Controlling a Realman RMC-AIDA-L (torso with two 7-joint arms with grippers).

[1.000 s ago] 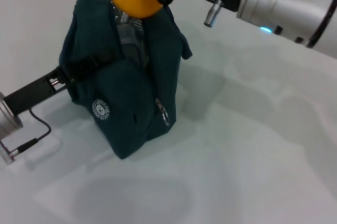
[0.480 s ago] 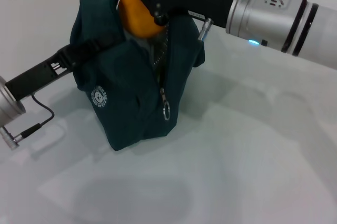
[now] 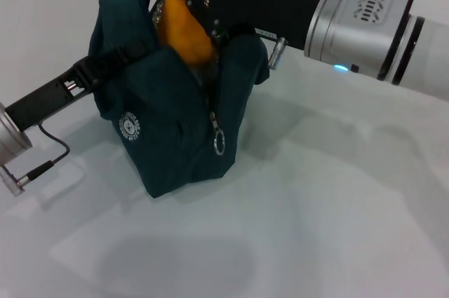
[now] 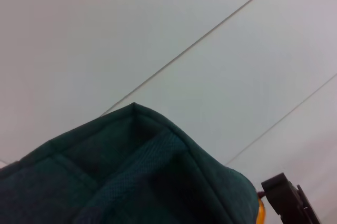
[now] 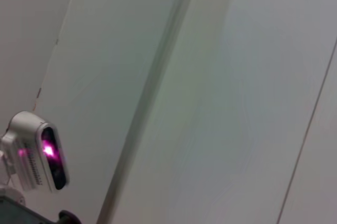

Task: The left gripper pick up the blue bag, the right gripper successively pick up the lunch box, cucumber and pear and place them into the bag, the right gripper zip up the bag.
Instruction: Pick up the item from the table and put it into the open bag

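The blue bag (image 3: 175, 112) stands on the white table, its top open and its ring zipper pull (image 3: 219, 145) hanging down the front. My left gripper (image 3: 105, 65) reaches in from the left and is shut on the bag's handle and upper edge. The orange-yellow pear (image 3: 184, 31) sits in the bag's opening, partly below the rim, with my right gripper (image 3: 195, 14) shut on it from above. In the left wrist view the bag's fabric (image 4: 131, 176) fills the lower part, and a sliver of the pear (image 4: 260, 211) shows beside it. The lunch box and cucumber are out of view.
The white table (image 3: 337, 200) stretches to the right and front of the bag. A cable (image 3: 49, 161) trails from the left arm near the table's left edge. The right wrist view shows a wall and a small white device with a pink light (image 5: 39, 155).
My right gripper has come down with the pear, from above the bag into its opening. The bag's top has shifted a little, and the left gripper has kept its hold.
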